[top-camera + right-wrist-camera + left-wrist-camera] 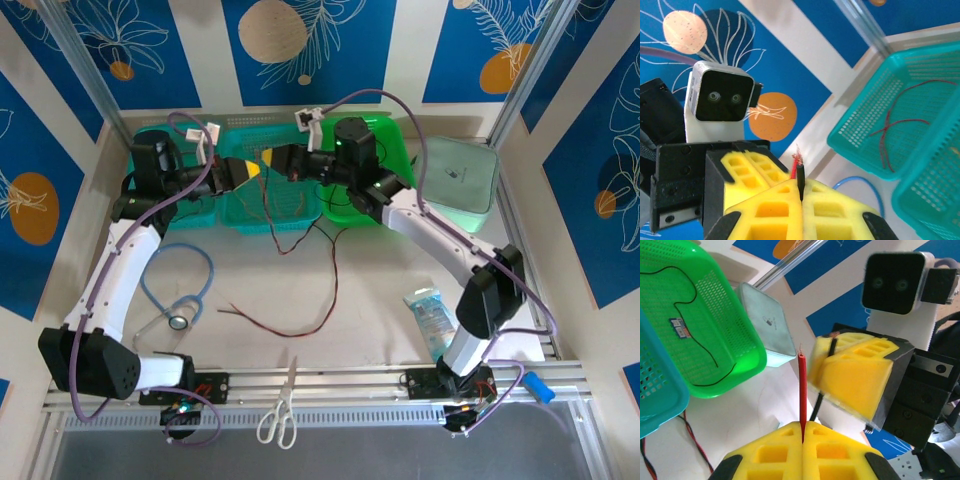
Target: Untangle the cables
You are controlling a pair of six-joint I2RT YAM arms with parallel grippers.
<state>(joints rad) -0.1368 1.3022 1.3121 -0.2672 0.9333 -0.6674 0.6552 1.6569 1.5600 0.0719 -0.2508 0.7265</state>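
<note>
Red cable [802,390]: pinched in the left fingers [775,455], which are pressed together on it. A short stub stands straight out past the tips, frayed end free.
Black cable [800,176]: pinched in the right fingers [835,215], clamped tight. Its stub pokes out of the tips, with the red end just behind it.
Pose: both fingertip pairs sit nose to nose above the teal basket [250,226], nearly touching. The line between them runs left-right in the top view.
Axis: each stub lies along its own fingers' axis and points at the opposite arm. The two stubs are just beside each other.
Tails: the rest of the cables [285,333] drops from the pinch point over the basket's near rim and loops on the surface [380,290] between the arms.
Nearer arm: neither. Each holds its own strand, and the tails lie roughly midway.
Next move (my read): pull apart along that left-right line, left arm going left and right arm going right.
Risk: the crossings lower in the tails are too fine to resolve, so they may cinch instead of separating.
</note>
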